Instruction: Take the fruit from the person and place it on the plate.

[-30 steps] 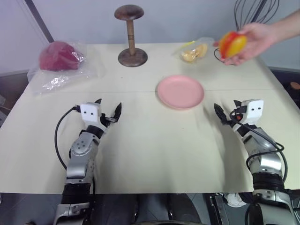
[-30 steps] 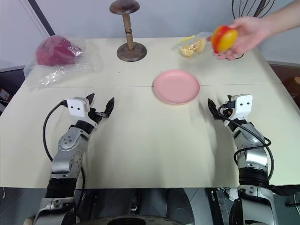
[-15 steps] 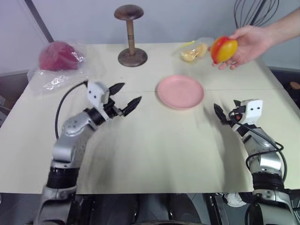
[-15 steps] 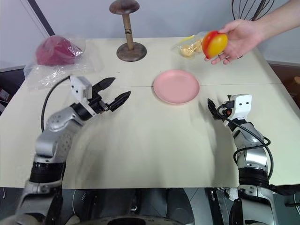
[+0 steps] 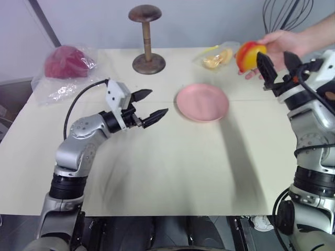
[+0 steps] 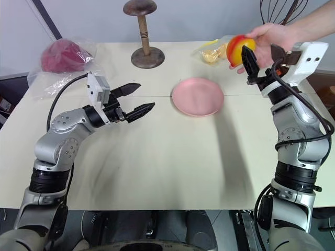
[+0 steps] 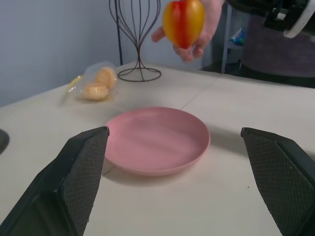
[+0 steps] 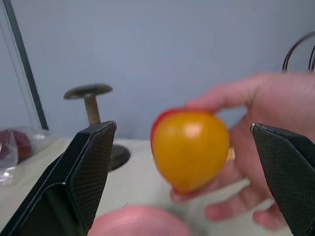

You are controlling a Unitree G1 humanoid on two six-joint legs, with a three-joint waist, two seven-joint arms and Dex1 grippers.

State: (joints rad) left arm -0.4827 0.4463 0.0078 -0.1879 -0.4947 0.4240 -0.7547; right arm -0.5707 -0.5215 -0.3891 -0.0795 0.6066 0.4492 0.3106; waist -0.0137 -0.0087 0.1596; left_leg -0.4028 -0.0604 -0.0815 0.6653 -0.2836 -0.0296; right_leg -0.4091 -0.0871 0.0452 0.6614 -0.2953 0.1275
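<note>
Now right gripper (image 6: 260,58) raised, fingers wide, beside person's (image 6: 272,35) fruit (image 6: 238,49); left gripper (image 6: 138,99) wide too

Both arms are raised, left tool (image 5: 148,104) and right tool (image 5: 276,64) with fingers spread wide.

The person's hand (image 5: 282,44) is cut off at the forearm, and its fingers partly hide the fruit (image 5: 248,55).

The table (image 5: 172,172) holds a pink plate (image 5: 202,102), a wooden stand (image 5: 147,36), a bag of orange pieces (image 5: 217,57) — and a red thing in plastic (image 5: 65,64).
</note>
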